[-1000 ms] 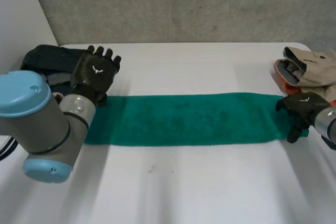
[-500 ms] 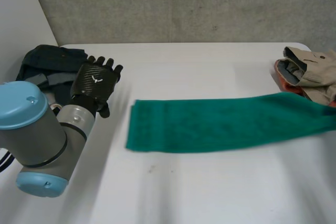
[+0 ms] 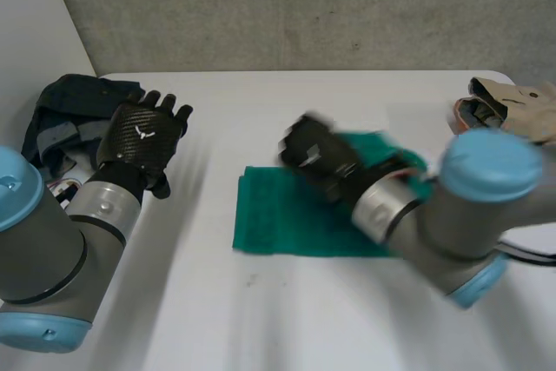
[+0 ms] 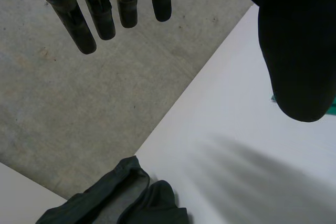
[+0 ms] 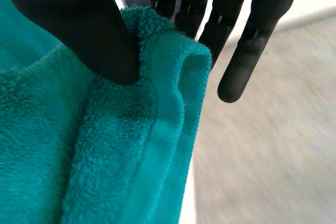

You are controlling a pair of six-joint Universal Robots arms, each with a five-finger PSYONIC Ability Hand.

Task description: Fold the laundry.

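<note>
Head view: right hand (image 3: 317,155) holds a green towel (image 3: 287,219) end above the bench (image 3: 261,319).
Thumb and fingers pinch its edge; left hand (image 3: 143,135) fingers wide, holding nothing.

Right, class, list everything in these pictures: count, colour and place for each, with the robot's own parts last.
towel: one, green, mid-table, one end lifted.
dark clothes pile: one, navy, table's far left corner.
beige clothes pile: one, beige over orange, table's far right edge.
table: one, white.
left hand: one, black, open, beside the dark pile.
right hand: one, black, pinching the towel's edge.
left arm, right arm: grey, light-blue caps.
</note>
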